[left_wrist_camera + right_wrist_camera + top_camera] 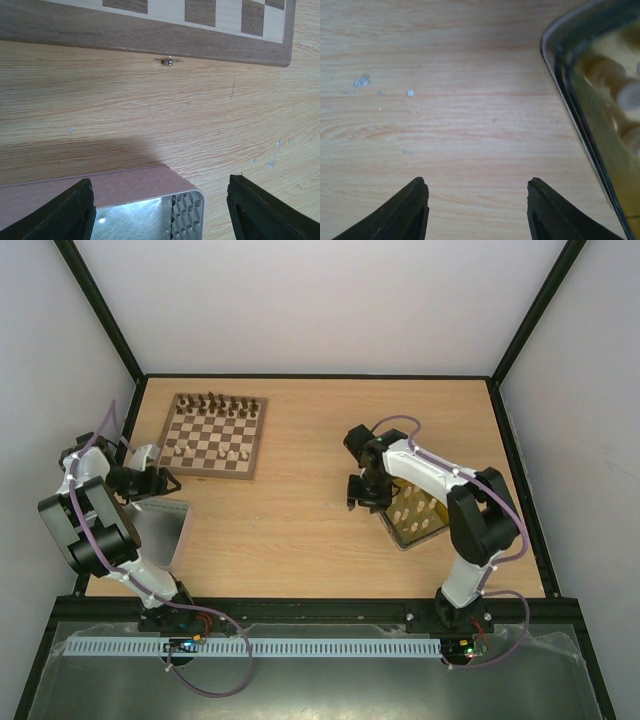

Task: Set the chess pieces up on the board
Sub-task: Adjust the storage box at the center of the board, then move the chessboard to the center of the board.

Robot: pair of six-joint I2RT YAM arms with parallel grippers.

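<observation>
The board (213,435) lies at the table's far left; its border (150,30) fills the top of the left wrist view. Dark chess pieces (215,403) stand along its far rows, and a few cream ones (236,453) stand near its front. More cream pieces (418,510) lie in the yellow tray (402,538), blurred in the right wrist view (620,95). My left gripper (165,480) (160,210) hangs open just before the board's near left corner, holding nothing. My right gripper (365,500) (477,210) is open over bare wood just left of the tray, empty.
An empty pink box stands at the near left; its corner (125,187) sits between the left fingers' view. The tray's rim (570,100) is close at the right gripper's right. A small metal clasp (168,61) sticks out of the board's edge.
</observation>
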